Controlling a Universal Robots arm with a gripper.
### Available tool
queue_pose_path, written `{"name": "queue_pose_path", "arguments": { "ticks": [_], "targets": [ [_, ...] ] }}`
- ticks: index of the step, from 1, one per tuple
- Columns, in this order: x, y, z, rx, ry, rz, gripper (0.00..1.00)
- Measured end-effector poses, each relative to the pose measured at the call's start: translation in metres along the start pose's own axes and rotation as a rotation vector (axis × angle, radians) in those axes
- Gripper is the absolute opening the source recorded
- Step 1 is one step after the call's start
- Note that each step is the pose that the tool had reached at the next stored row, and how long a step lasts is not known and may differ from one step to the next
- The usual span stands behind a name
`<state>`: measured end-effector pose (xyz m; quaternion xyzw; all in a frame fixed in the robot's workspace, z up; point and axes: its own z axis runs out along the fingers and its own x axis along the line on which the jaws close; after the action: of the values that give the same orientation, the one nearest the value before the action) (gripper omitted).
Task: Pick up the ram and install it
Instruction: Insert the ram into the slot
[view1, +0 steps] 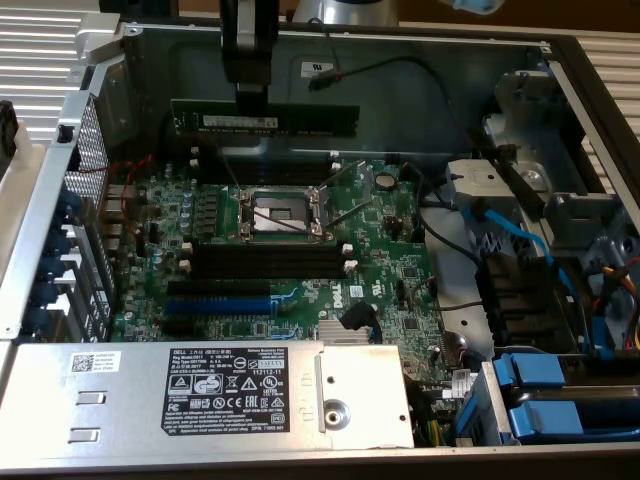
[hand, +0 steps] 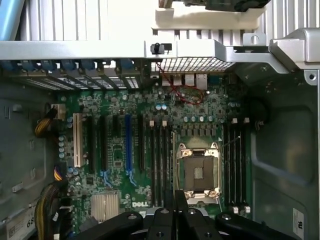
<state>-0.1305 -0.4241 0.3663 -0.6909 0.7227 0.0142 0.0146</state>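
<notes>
Gripper (view1: 251, 100) closed narrow on the ram (view1: 300, 120) — fingers pinch its upper edge, left of centre in the exterior view. The stick hangs level beneath them, long edge down. It is held in the air above the motherboard (view1: 390, 260), over the far bank of black slots (view1: 270, 160) beyond the CPU socket (view1: 283, 210), and appears clear of them.

Counts: ram, one; gripper, one; CPU socket, one; slot banks, two, one on each side of the socket; blue expansion slot (hand: 127, 145), one.

Ram appearance — long, thin, dark-green board with a row of black chips and a white label sticker just below the fingers.
</notes>
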Motion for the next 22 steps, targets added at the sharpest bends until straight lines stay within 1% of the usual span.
{"name": "queue_pose_path", "arguments": {
  "ticks": [3, 5, 14, 19, 22],
  "targets": [
    [0.004, -0.0001, 0.0052, -0.0001, -0.002, 0.0, 0.12],
    [0.005, -0.0003, 0.0089, 0.0, -0.0031, 0.0, 0.12],
    [0.006, -0.0032, 0.0252, 0.0, -0.0045, 0.0, 0.12],
    [0.009, -0.004, 0.0342, -0.0001, -0.0046, 0.0, 0.12],
    [0.012, -0.0044, 0.0394, -0.0002, -0.0051, 0.0, 0.12]
  ]
}}
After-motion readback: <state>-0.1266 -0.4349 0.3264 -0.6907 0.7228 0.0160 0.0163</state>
